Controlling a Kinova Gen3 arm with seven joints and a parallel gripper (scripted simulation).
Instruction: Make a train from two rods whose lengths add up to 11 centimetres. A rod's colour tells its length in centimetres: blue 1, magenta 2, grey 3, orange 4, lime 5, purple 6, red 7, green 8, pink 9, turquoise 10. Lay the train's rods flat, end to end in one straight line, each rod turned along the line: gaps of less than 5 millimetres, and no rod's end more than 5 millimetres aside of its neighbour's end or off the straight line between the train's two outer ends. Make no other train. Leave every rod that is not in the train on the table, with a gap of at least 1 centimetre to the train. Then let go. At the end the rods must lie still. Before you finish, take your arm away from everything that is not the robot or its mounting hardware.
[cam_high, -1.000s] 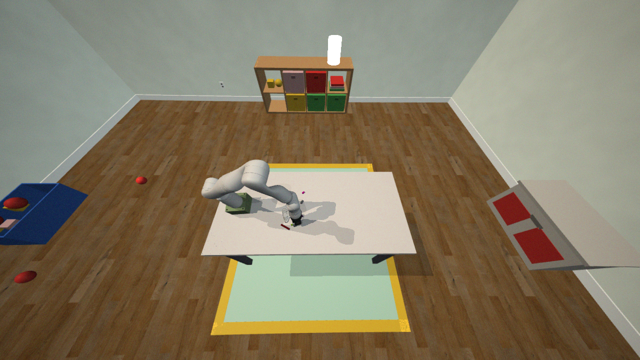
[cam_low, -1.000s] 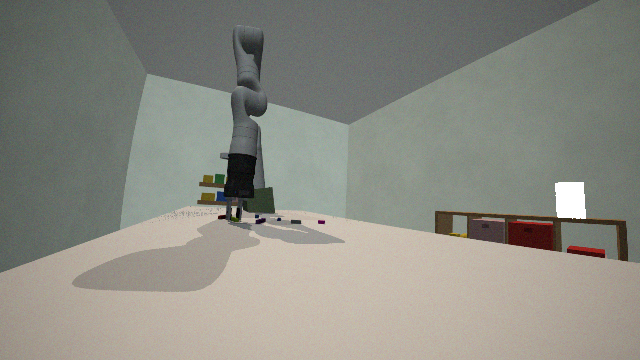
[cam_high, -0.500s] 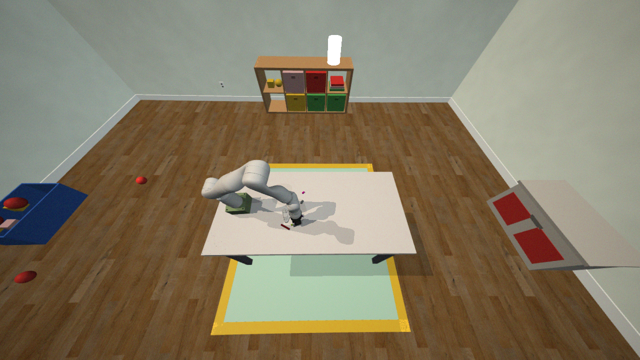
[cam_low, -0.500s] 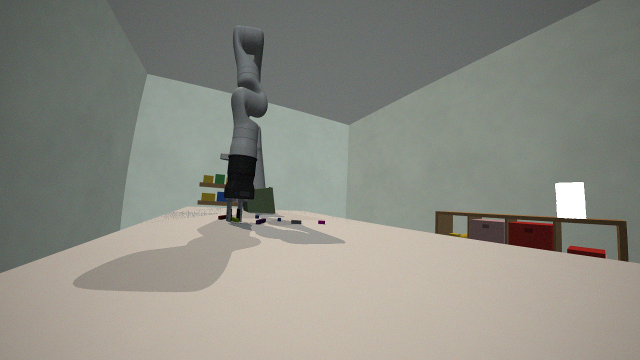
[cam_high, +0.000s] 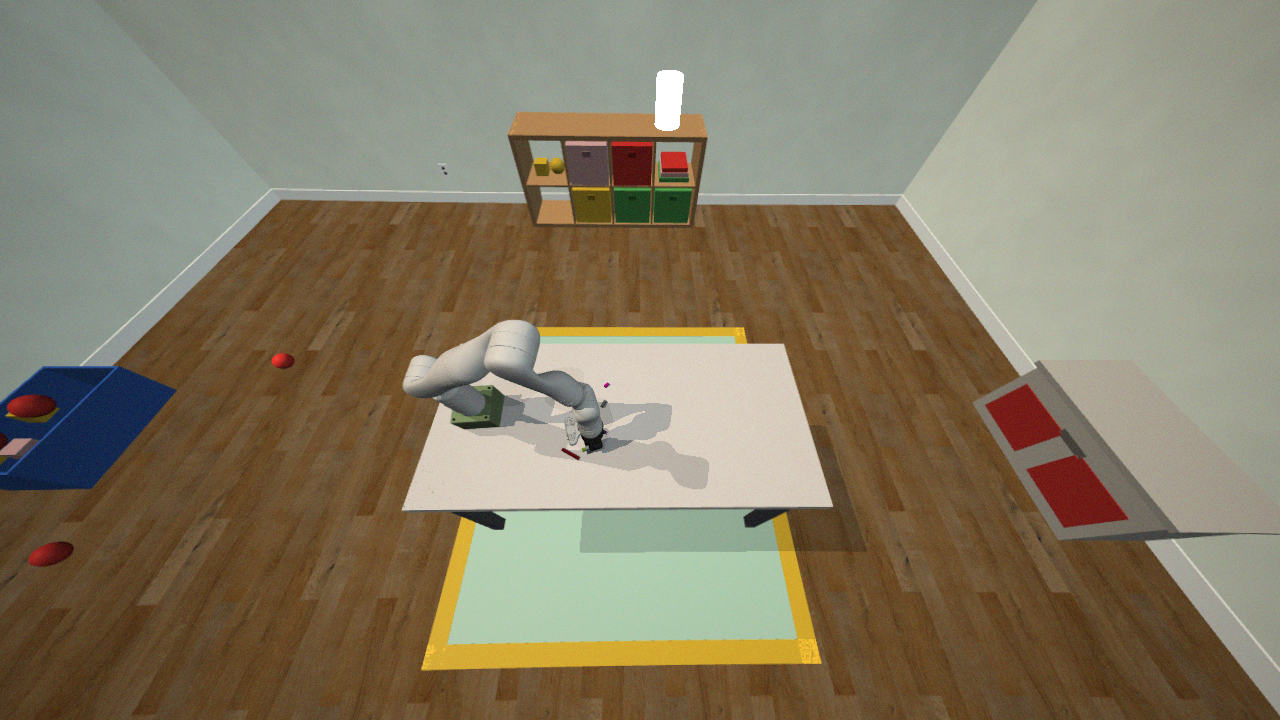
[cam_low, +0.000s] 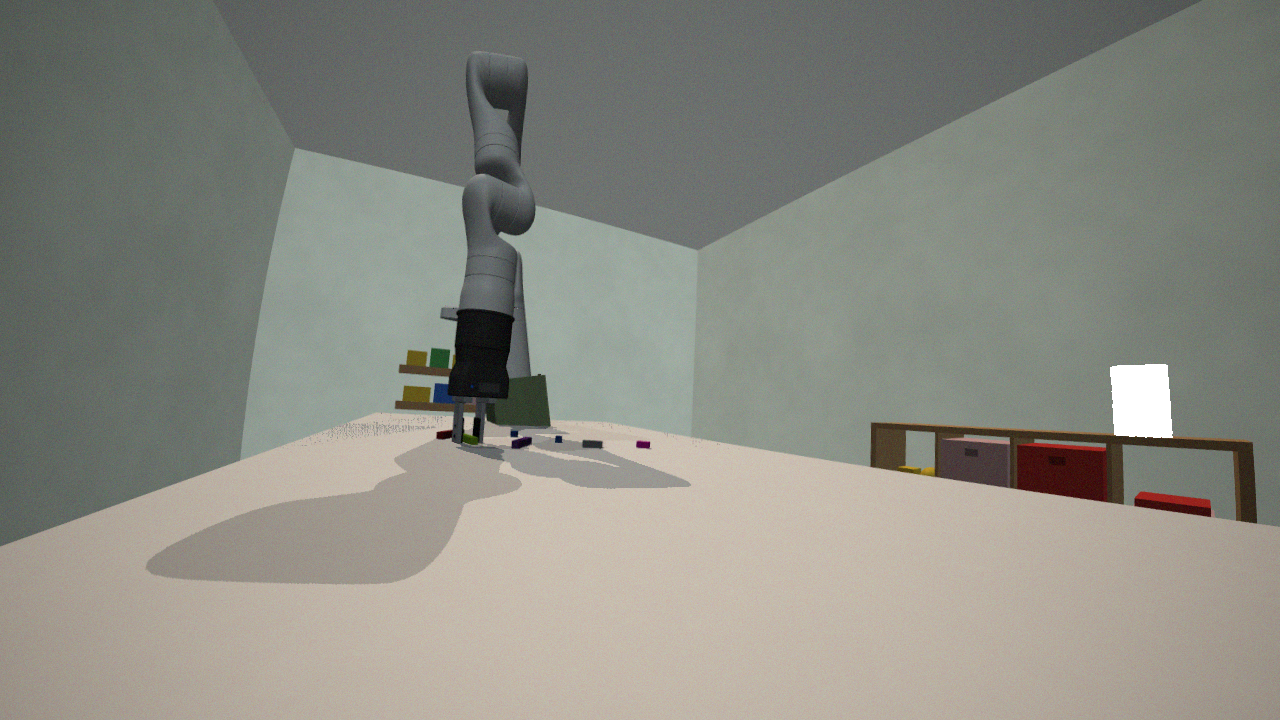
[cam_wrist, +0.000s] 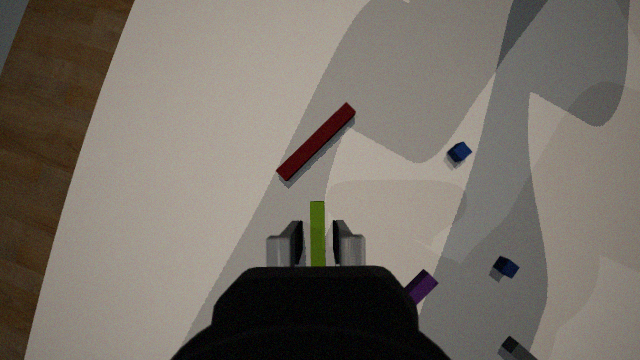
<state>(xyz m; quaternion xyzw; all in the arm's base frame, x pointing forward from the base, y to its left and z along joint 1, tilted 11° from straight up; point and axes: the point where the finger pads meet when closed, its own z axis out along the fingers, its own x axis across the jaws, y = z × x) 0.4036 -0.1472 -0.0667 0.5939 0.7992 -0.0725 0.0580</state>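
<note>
The lime rod (cam_wrist: 317, 232) is straddled by the half-open, unclamped gripper (cam_wrist: 315, 245); no train with the purple rod (cam_wrist: 421, 286) is formed yet.

lime rod (cam_wrist: 317, 232): its near end runs under my own black housing in the wrist view, so I cannot see its full length.
purple rod (cam_wrist: 421, 286): only one end pokes out from behind my housing; the rest is covered.
grey rod (cam_wrist: 516, 348): cut off by the lower edge of the wrist picture.
my fingers: gaps to the lime rod show on both sides; whether the tips reach the table I cannot tell.
top view: the rods are too small to sort.
</note>
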